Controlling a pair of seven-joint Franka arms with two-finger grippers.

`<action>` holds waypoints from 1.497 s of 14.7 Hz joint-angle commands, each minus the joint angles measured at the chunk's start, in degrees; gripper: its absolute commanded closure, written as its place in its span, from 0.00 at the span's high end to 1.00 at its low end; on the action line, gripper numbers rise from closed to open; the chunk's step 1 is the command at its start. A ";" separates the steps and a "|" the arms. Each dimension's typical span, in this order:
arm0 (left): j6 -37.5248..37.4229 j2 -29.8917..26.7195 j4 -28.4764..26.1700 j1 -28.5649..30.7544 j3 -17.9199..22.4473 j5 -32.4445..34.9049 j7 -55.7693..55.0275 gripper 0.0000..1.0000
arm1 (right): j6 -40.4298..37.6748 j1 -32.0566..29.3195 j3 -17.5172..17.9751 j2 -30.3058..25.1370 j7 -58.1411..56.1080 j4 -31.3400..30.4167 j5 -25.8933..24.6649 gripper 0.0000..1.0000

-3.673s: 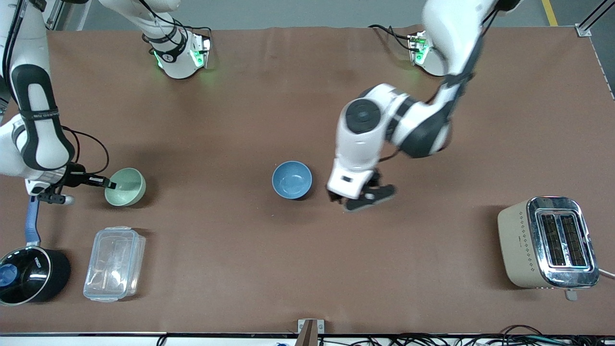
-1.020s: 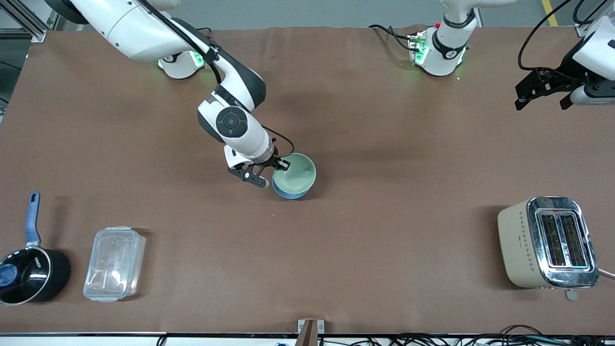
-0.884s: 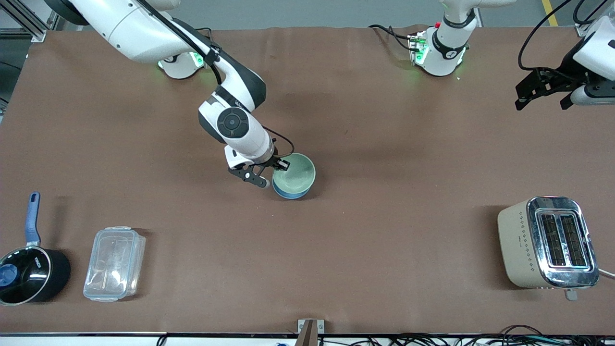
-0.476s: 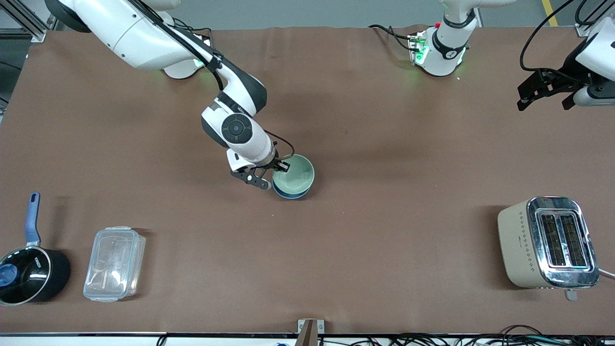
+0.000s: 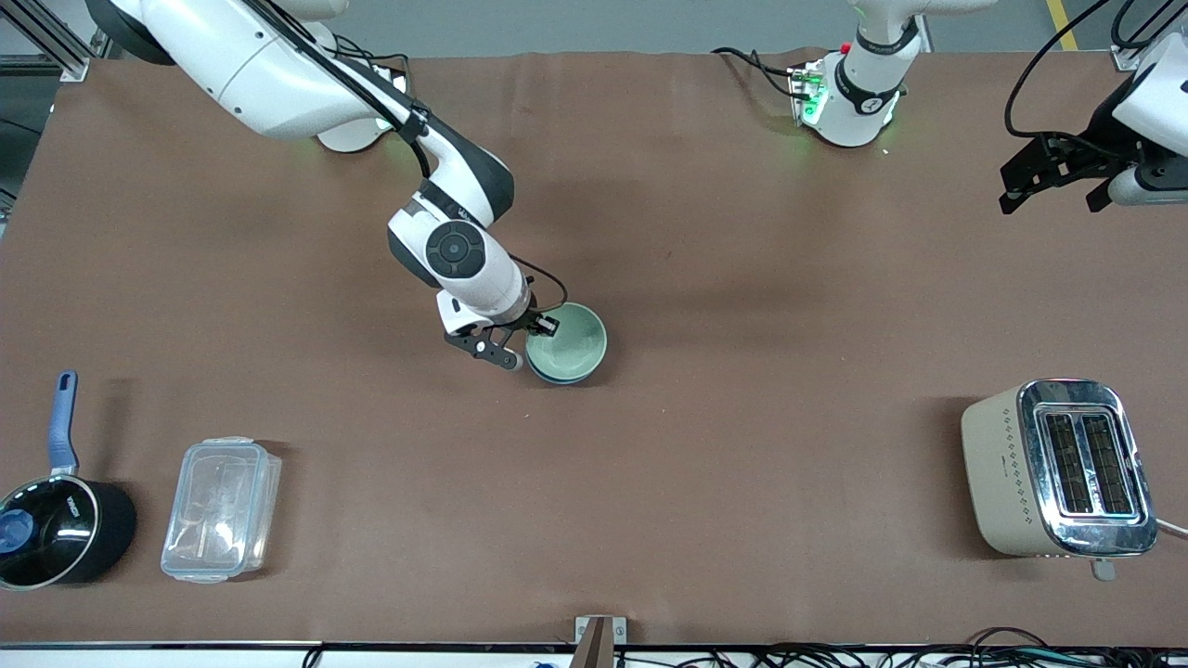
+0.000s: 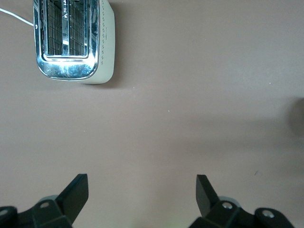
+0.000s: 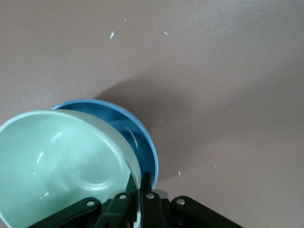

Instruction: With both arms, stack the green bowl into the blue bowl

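The pale mint-green bowl (image 5: 568, 340) sits tilted inside the blue bowl (image 5: 557, 376) near the table's middle. Only a thin blue edge shows under it in the front view. My right gripper (image 5: 531, 332) is shut on the green bowl's rim, on the side toward the right arm's end. In the right wrist view the green bowl (image 7: 61, 161) lies in the blue bowl (image 7: 140, 137), and the fingers (image 7: 147, 187) pinch its rim. My left gripper (image 5: 1053, 181) is open and empty, held up over the table edge at the left arm's end. It shows wide open in the left wrist view (image 6: 142, 190).
A beige toaster (image 5: 1058, 468) stands at the left arm's end, near the front camera. A clear plastic container (image 5: 221, 508) and a black saucepan with a blue handle (image 5: 51, 520) lie at the right arm's end, also near the camera.
The right gripper has lowered the green bowl deeper into the blue bowl, so less blue shows. The left arm has barely moved since a second ago.
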 commanded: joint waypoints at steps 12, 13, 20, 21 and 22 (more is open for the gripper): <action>-0.36 0.37 0.41 0.15 -0.18 0.99 -0.21 1.00 | -1.57 -1.30 0.69 -0.68 0.79 0.77 -1.82 0.63; -0.28 0.37 0.41 0.15 -0.18 0.99 -0.21 1.00 | -3.32 -1.83 0.78 -2.26 0.44 0.85 -1.82 0.69; -0.28 0.46 0.32 0.15 -0.18 0.90 -0.21 1.00 | -20.82 -3.41 -6.76 -18.60 -14.75 4.55 -1.64 1.00; -0.28 0.46 0.32 0.15 -0.18 0.81 -0.12 1.00 | -21.44 -3.41 -8.34 -20.79 -16.60 4.37 -1.29 1.00; -0.28 0.46 0.32 0.15 -0.18 0.81 -0.21 1.00 | -21.88 -3.41 -9.75 -22.73 -19.14 4.28 -1.29 1.00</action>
